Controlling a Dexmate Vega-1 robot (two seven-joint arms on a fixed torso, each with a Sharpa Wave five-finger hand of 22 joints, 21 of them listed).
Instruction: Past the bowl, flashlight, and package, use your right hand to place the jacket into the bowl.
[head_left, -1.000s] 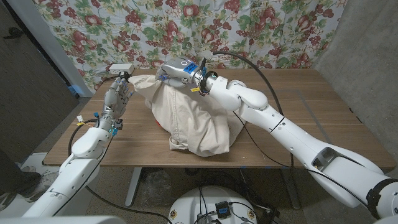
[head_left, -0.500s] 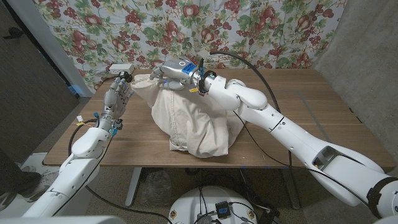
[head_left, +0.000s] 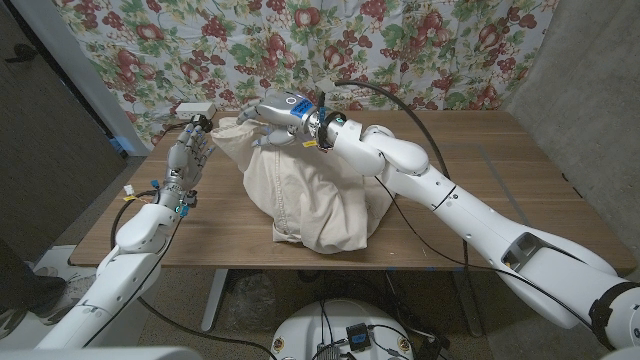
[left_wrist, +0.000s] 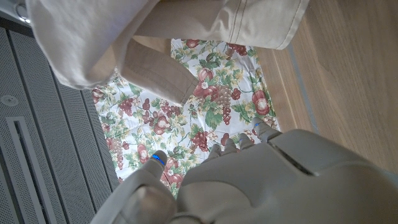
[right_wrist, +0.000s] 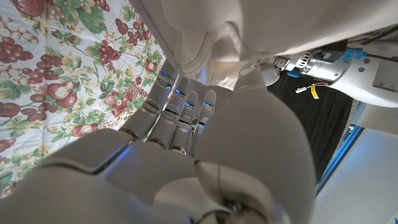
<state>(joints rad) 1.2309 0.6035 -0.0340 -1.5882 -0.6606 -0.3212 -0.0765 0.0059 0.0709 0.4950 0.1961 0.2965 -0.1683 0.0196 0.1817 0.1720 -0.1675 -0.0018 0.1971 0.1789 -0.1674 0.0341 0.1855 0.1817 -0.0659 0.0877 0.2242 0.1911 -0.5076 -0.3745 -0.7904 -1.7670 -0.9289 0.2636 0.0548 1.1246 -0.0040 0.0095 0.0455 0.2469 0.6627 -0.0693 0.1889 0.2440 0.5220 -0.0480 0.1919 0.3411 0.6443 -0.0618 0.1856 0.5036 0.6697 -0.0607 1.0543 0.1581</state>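
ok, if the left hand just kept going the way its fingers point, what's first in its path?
Probably the white box at the table's far left corner. The left hand stands apart from the jacket, fingers aimed toward the floral curtain; depth is unclear.

A wooden table (head_left: 520, 170) with a plain brown top stands on pale metal legs (head_left: 214, 298) in front of me. Behind it hangs a curtain (head_left: 400, 50) printed with fruit, grapes and green leaves on a light ground, covering the whole back wall. To the left stands a dark grey panel (head_left: 40, 120); to the right, a grey-brown wall (head_left: 590, 90). The floor (head_left: 610, 215) is grey carpet. A small white box (head_left: 197, 108) sits at the table's far left edge. The light is even and soft.
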